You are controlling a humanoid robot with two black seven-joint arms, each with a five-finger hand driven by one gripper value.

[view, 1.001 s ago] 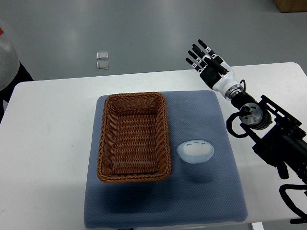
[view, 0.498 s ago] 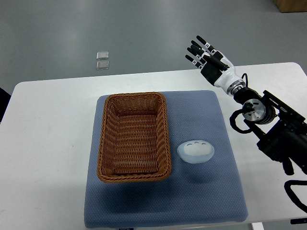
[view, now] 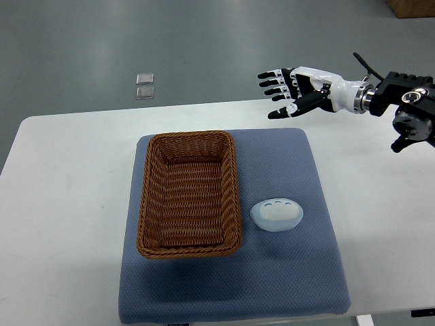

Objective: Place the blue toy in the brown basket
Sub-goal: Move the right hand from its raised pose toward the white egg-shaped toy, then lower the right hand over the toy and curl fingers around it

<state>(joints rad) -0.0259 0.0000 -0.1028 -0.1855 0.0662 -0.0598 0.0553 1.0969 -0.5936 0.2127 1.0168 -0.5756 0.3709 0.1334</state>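
A pale blue, egg-shaped toy (view: 276,214) lies on the blue mat (view: 285,163), just right of the brown wicker basket (view: 189,193). Nothing lies in the basket. My right hand (view: 284,87) hovers above the table's far edge, well beyond the toy, with its fingers spread and pointing left, holding nothing. Its arm (view: 380,98) comes in from the right edge. The left arm is out of sight.
The blue mat lies on a white table (view: 68,204). Two small pale squares (view: 145,85) sit on the grey floor beyond the table. A brown box corner (view: 411,7) shows at the top right.
The right arm has swung up from lying along the table's right side to reaching in level from the right edge. The hand turned its fingers leftward. A person at the left edge has gone.
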